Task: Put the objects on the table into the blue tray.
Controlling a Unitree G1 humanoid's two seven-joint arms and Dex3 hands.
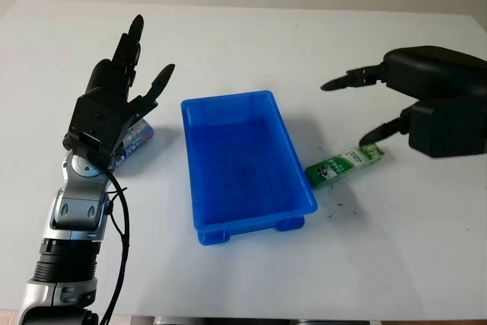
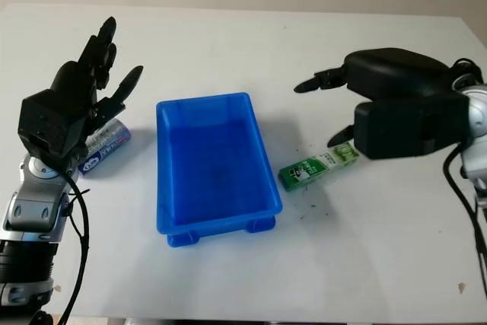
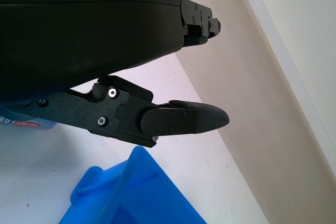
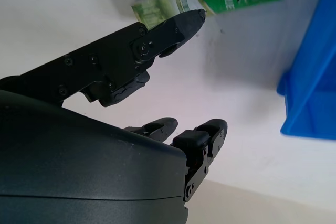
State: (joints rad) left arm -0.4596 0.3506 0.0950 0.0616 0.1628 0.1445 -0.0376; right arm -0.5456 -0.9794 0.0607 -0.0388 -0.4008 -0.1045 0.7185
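The robot's open right hand (image 2: pixel 365 104) hovers over the green packet (image 2: pixel 318 165) lying just right of the empty blue tray (image 2: pixel 259 146), needing a square, centred descent, while its open left hand (image 1: pixel 114 104) is raised above a blue-and-white can (image 2: pixel 106 146).

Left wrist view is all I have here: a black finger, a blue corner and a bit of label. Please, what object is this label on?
Observer: A blue and white can on the table, left of the blue tray, under the open left hand.
Operator: Is something already inside the tray?
Observer: No, it holds nothing yet.
Operator: And the other hand?
Observer: The right hand is open above a green packet, which lies beside the tray's right wall.
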